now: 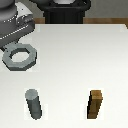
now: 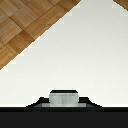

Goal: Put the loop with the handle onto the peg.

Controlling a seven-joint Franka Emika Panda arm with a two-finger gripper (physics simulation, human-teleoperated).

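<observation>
One short upright dark grey round peg (image 1: pixel 34 104) stands at the near edge of the white table (image 1: pixel 75 55), on the exterior view's left; nothing sits on it, so the placement is not done. One brown wooden rectangular block (image 1: pixel 96 104) stands upright on the exterior view's right, well apart from the peg, same near row, not part of the job. Further back on the left, one flat grey metallic loop with the handle (image 1: pixel 20 56) is up against the grey gripper (image 1: pixel 15 31), handle end toward it, ring hole open and facing up; whether it is lifted or lying on the table cannot be told. Jaw state cannot be told either: the fingers are not readable in the exterior view, and the wrist view shows only a dark band with a small grey piece, bare table and wood-pattern floor (image 2: pixel 20 35). Judged progress: loop at or near the grasp stage; carrying it over the peg, lining up the hole and lowering remain. Count: one peg, one loop, one block, one arm.
</observation>
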